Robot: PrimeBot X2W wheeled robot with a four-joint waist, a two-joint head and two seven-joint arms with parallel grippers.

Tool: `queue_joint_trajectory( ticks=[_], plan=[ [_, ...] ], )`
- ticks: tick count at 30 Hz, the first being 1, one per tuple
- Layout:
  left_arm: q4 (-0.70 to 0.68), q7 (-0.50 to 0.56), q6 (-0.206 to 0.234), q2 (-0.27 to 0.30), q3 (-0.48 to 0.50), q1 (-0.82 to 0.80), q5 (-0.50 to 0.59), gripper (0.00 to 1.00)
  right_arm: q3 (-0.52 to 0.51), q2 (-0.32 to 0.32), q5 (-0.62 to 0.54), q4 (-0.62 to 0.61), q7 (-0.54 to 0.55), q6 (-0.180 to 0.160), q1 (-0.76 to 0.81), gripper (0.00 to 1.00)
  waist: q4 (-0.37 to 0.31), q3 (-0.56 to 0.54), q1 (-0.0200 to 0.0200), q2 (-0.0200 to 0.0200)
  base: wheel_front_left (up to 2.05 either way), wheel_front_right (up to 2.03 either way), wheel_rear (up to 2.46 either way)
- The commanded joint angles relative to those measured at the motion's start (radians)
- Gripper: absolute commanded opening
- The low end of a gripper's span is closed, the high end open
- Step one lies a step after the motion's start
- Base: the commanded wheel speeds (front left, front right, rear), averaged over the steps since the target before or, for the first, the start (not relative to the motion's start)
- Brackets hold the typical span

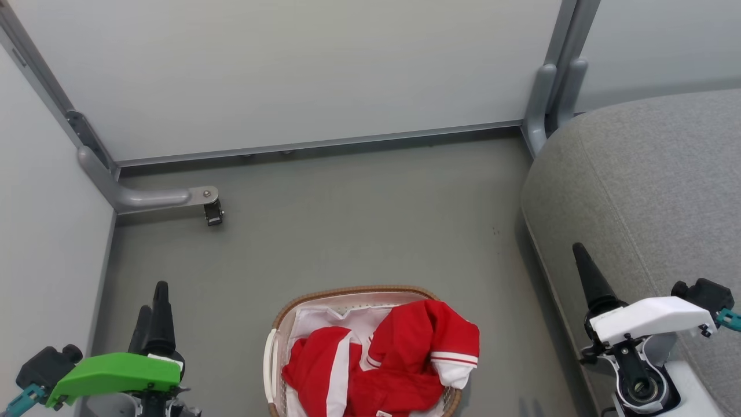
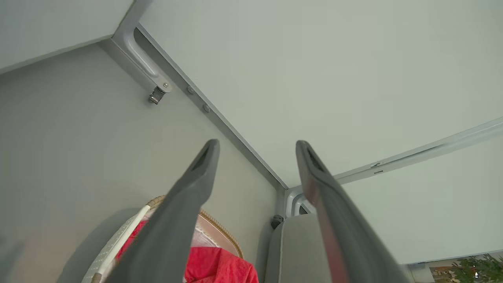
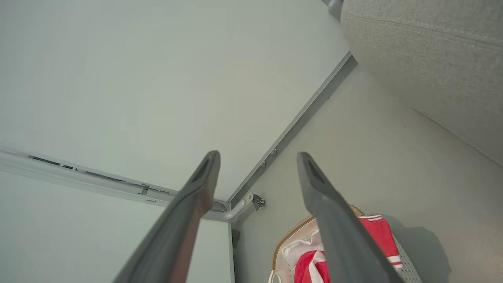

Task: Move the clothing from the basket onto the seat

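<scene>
Left gripper (image 2: 257, 143) and right gripper (image 3: 257, 155) wide, crumpled red clothing (image 1: 405, 359) in woven-rimmed basket (image 1: 347, 291)

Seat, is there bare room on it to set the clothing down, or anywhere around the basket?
The seat, right of the basket, is bare. The floor between basket and back wall is free too. Crowded: the basket, heaped with red clothing spilling over its right rim.
</scene>
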Motion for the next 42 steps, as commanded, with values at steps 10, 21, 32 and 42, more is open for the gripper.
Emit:
queue_joint_trajectory(
  ticks=[10, 21, 32, 42],
  plan=[
    [0.002, -0.043, 0.021, 0.01, -0.007, -0.01, 0.188, 1.0, 0.031, -0.009, -0.184, 0.002, -0.045, 0.0, -0.034, 1.0, 0.0, 0.002, 0.0, 0.0, 0.0, 0.0, 0.0],
    [0.003, -0.078, 0.048, 0.004, -0.017, 0.019, 0.337, 1.0, 0.05, 0.0, -0.353, 0.005, -0.08, 0.0, -0.008, 1.0, -0.002, 0.0, 0.0, 0.0, 0.0, 0.0, 0.0],
    [0.001, -0.11, 0.067, -0.001, -0.03, 0.039, 0.473, 1.0, 0.053, 0.006, -0.505, 0.011, -0.113, 0.0, 0.003, 1.0, -0.008, 0.0, 0.0, 0.0, 0.0, 0.0, 0.0],
    [0.017, -0.138, 0.062, 0.01, -0.044, 0.028, 0.588, 1.0, 0.068, -0.005, -0.622, 0.043, -0.14, 0.0, -0.024, 1.0, -0.007, 0.003, 0.0, 0.0, 0.0, 0.0, 0.0]
  ],
)
